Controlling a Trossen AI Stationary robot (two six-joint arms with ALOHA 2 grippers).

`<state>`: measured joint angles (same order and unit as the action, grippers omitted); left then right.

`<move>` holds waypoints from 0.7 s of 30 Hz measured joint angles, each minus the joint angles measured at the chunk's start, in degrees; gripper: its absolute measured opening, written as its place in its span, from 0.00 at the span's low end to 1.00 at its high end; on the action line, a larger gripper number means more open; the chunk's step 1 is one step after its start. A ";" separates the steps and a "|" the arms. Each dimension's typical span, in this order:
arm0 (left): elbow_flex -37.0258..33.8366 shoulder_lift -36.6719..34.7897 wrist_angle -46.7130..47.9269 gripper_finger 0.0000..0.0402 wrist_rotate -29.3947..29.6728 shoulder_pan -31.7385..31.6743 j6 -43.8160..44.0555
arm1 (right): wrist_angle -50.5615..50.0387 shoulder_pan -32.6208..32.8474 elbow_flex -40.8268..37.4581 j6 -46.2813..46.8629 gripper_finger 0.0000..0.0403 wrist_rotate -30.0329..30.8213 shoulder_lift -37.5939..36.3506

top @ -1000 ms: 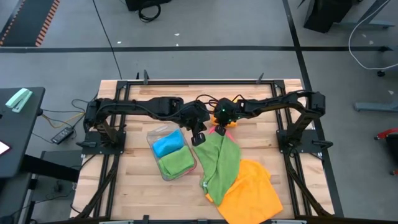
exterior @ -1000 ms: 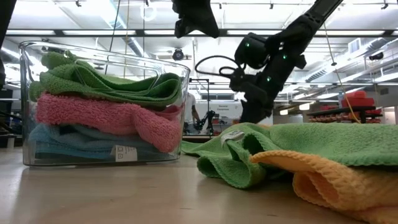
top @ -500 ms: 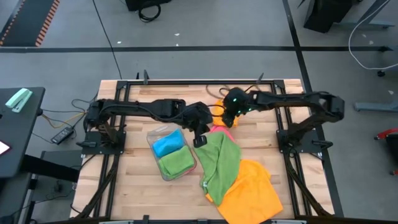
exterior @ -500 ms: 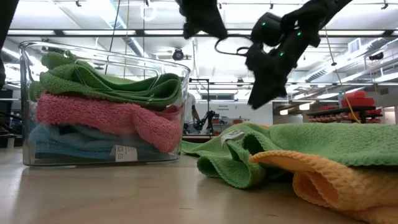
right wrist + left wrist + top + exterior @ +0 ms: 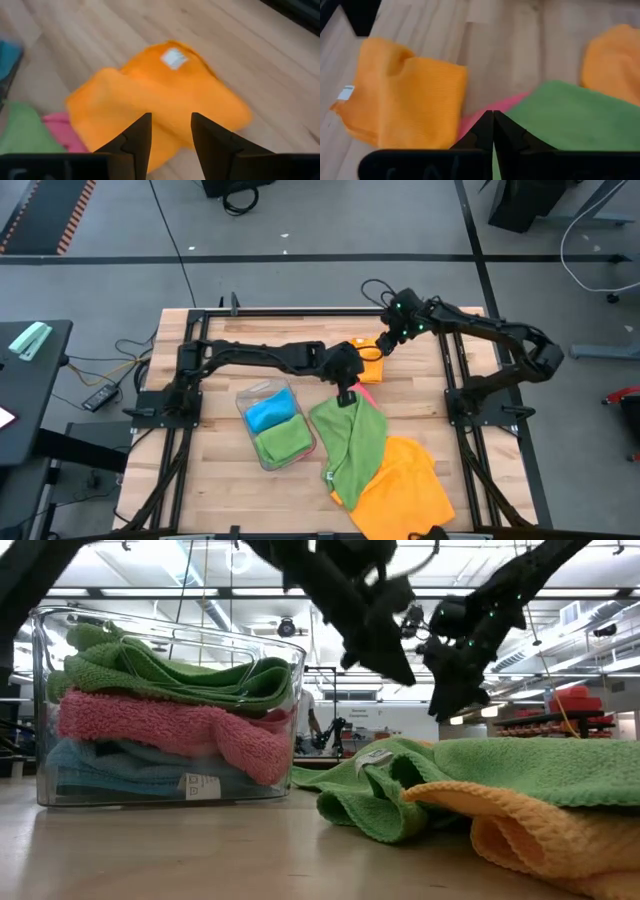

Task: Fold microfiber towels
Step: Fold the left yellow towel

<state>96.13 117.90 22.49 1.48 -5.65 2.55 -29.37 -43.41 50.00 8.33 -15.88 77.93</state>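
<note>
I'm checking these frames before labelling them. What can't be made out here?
- Pink towel: mostly hidden under the green towel, left wrist and high views.
- Tray label: too small to read, low view.
- Large orange towel: cut off by the bottom edge, high view.

No legible text, brand, number or sign appears in any view. White sewn-in tags are present on the folded orange towel, upper centre of the right wrist view, and on the blue towel in the clear bin, lower left of the low view; their print cannot be read
</note>
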 joint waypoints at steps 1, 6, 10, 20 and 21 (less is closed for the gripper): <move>-0.01 0.85 -1.37 0.05 0.01 -0.57 0.77 | 0.06 -1.08 0.00 0.76 0.36 -0.54 0.72; -0.01 6.34 -9.41 0.09 0.00 -2.70 8.41 | -0.79 -4.02 -0.02 0.21 0.35 -4.71 4.37; -0.01 9.81 -14.28 0.13 0.73 -3.24 12.01 | -0.97 -3.43 -0.02 -2.89 0.33 -5.87 6.47; -0.02 13.75 -10.61 0.13 5.48 -3.65 19.05 | -0.71 -3.00 -0.02 -9.97 0.28 -4.08 7.53; 0.07 13.97 -10.54 0.12 5.49 -3.68 19.02 | -0.83 -3.00 -0.02 -10.82 0.28 -4.06 7.97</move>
<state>96.20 131.87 11.94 6.96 -9.32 21.57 -30.20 -46.41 49.98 -2.49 -19.94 85.90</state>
